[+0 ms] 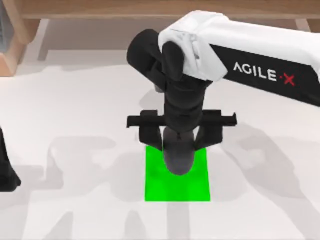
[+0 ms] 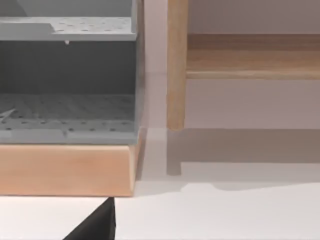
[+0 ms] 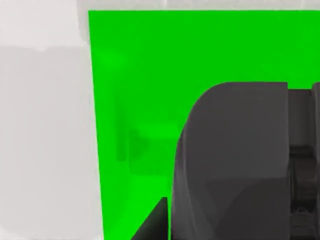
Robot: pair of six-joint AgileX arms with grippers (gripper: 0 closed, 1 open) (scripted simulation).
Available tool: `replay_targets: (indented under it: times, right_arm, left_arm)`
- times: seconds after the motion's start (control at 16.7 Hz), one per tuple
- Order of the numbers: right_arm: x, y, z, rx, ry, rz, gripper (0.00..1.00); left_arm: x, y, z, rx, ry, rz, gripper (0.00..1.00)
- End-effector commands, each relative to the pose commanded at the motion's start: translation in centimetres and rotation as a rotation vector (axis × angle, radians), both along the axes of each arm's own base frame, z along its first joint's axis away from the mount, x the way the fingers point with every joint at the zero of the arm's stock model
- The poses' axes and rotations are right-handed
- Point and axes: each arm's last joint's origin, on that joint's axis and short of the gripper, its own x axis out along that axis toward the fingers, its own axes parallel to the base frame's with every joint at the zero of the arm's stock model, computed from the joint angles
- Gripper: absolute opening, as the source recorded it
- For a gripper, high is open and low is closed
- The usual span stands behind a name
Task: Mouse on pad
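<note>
**A:** Right gripper sits over the far edge of the pad, fingers clamped on the mouse. Why so low?

**B:** I judge it's lowering the mouse for release; the body already overlaps the green, its near end pointing toward the pad's middle. The right wrist view shows the mouse above the pad, though contact I cannot tell.

**A:** Anything in the way?

**B:** Nothing lies on the pad's bare part. The left gripper is parked at the table's left edge, well apart; whether it's open I cannot tell. A wooden rack stands at the far left.
</note>
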Motion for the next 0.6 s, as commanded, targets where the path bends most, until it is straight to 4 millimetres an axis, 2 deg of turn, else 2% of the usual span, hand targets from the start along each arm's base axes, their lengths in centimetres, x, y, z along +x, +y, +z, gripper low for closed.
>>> replay_targets:
  times: [0.6]
  right_arm:
    - [-0.1,0.1,-2.7,0.001,-0.001,0.003,0.0]
  left_arm:
    - [0.0,0.0,0.0,0.0,0.0,0.0,1.0]
